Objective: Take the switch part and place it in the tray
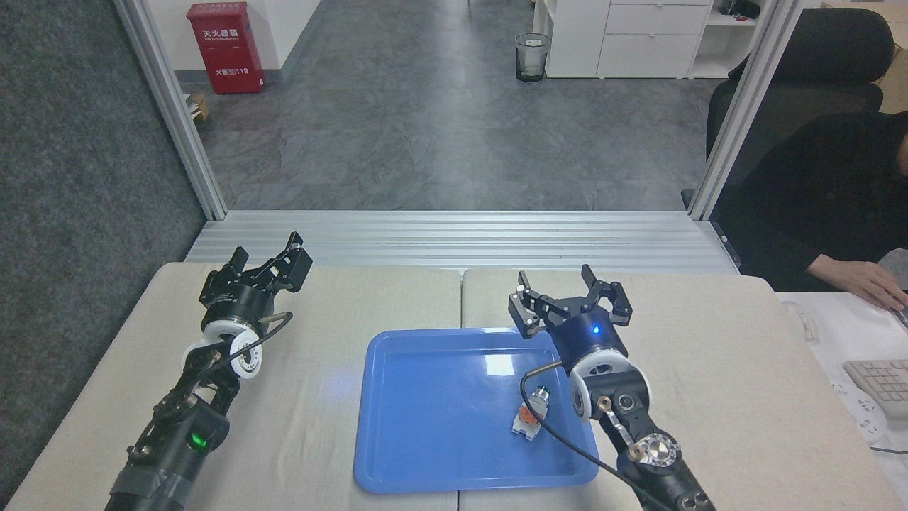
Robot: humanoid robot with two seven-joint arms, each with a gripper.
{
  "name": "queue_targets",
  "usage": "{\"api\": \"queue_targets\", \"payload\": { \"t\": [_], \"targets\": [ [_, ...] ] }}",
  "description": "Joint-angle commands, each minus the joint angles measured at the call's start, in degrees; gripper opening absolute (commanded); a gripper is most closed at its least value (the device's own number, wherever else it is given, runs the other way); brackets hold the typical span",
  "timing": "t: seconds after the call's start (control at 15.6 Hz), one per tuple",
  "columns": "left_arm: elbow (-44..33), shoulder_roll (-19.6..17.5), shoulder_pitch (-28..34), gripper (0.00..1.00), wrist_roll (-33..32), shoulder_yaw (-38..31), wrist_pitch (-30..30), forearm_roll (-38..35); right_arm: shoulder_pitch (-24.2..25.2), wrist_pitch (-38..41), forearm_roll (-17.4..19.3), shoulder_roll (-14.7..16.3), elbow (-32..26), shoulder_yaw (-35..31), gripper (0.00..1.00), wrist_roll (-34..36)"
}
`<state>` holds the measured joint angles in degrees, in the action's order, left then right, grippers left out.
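Where the beige surface (709, 341) lay nearest the camera, one blue tray (425, 426) rested flat, and inside it, toward its right side, lay the single switch part (530, 415), tilted, with its round capped end pointing away and its white block toward the near rim. Two arms were in view. The right arm came up from the lower right over the tray's right edge, a black cable looping beside it, and the right gripper (571, 297) was raised above the tray's far rim, jaws spread wide and holding nothing. On the left, well apart from the tray, the left gripper (273, 264) pointed away over the surface, jaws apart and empty. Beyond the surface's right end, one person's hand (855, 280) rested near a keyboard (879, 383).
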<state>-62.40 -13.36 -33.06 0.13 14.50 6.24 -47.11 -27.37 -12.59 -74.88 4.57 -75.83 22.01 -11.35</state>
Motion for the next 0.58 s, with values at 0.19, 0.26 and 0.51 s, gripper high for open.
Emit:
{"api": "queue_targets", "payload": {
  "t": [0.19,0.26,0.51],
  "targets": [
    [0.00,0.00,0.01,1.00,-0.05,0.00,0.00,0.00,-8.51,1.06,3.74,9.82,18.07,-8.12,0.99,12.20],
    [0.00,0.00,0.01,1.00,-0.05,0.00,0.00,0.00,-8.32,2.90,8.12,12.81,19.48,-8.21,0.99,12.92],
    [0.00,0.00,0.01,1.00,-0.05,0.00,0.00,0.00,-8.41,15.31,16.08,18.90,23.97,-8.21,0.99,13.63]
  ]
}}
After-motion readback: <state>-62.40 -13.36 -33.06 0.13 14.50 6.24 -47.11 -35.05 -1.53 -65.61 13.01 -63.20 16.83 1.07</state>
